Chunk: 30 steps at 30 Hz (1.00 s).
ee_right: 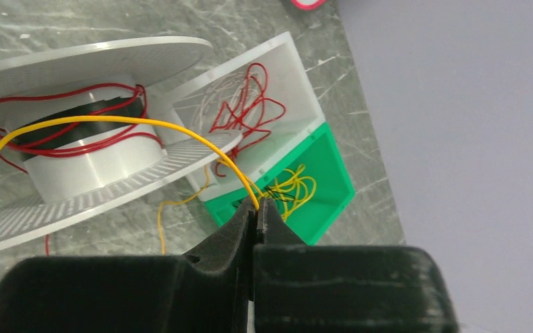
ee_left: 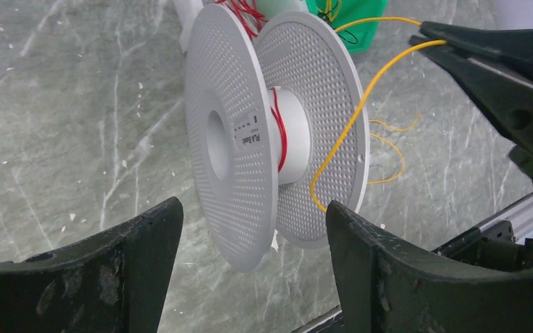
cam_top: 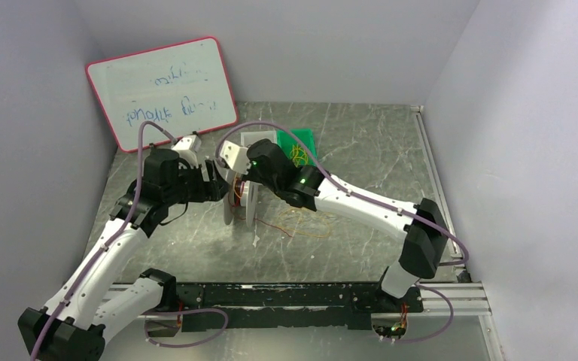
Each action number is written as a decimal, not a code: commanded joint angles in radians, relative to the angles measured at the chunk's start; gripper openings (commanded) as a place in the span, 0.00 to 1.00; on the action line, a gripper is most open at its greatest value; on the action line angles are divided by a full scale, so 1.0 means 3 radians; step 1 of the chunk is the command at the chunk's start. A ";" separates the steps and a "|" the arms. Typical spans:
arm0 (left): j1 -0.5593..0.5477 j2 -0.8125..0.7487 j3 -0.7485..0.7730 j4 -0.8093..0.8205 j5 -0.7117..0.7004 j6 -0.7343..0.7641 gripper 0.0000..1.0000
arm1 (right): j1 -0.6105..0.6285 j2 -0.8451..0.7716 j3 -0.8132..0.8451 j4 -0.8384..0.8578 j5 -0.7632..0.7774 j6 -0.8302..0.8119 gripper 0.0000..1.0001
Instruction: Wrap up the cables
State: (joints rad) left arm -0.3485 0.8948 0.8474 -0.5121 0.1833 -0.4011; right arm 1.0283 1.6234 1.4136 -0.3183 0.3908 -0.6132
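Right wrist: right gripper point(ee_right: 257, 208) pinched on yellow cable point(ee_right: 111, 119), arcing it over the spool point(ee_right: 90, 166) hub, likely to keep tension for winding. Red cable point(ee_left: 280, 139) sits on the hub; left gripper point(ee_left: 253, 208) is wide, straddling the flanges, probably steadying, contact unclear.

You cannot see where the yellow cable point(ee_right: 111, 119) ends: it vanishes into the pinch of the right gripper point(ee_right: 257, 208), and its far run leaves the right wrist view at the left edge, well away from the jaws. Ahead of the left gripper point(ee_left: 253, 208), the spool point(ee_left: 236, 139) keeps its top just inside the frame edge, and the gripper itself is cut off below. From above, both grippers cover most of the spool, and the whiteboard point(cam_top: 162, 90) writing is too small to read.
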 commanded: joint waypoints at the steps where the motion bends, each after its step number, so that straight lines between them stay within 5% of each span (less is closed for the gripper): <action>1: 0.0032 0.0008 -0.0064 0.0213 0.0256 -0.0018 0.79 | 0.0014 0.0078 0.0050 -0.0009 -0.0140 0.0113 0.00; 30: 0.0032 0.0300 -0.0156 0.0234 0.0017 -0.0146 0.59 | 0.0014 0.0423 0.0336 -0.0222 -0.0372 0.0548 0.00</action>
State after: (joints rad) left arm -0.3481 0.9810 0.7872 -0.4580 0.2272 -0.4393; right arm 1.0286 1.7374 1.4815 -0.3740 0.2916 -0.4740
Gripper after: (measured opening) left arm 0.612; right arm 0.017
